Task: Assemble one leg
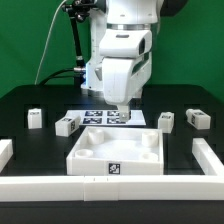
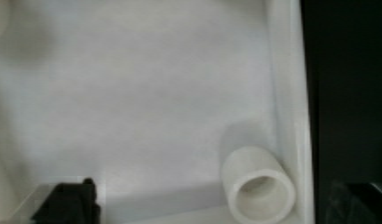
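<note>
Several legs, small white blocks with tags, lie on the black table: two on the exterior view's left point(image 1: 35, 117) point(image 1: 66, 124) and two on its right point(image 1: 165, 120) point(image 1: 197, 117). My gripper point(image 1: 120, 110) hangs over the back edge of the large white tray point(image 1: 95, 160), apart from every leg. In the wrist view the gripper point(image 2: 214, 205) is open and empty, with dark fingertips point(image 2: 67, 200) wide apart, the left over the tray floor point(image 2: 135, 100) and the right over the black table. A round corner socket point(image 2: 259, 182) lies between them. No leg shows in the wrist view.
The marker board point(image 1: 98, 117) lies flat behind the tray. Long white border bars run along the exterior view's left point(image 1: 5, 150), right point(image 1: 210, 155) and front point(image 1: 100, 186).
</note>
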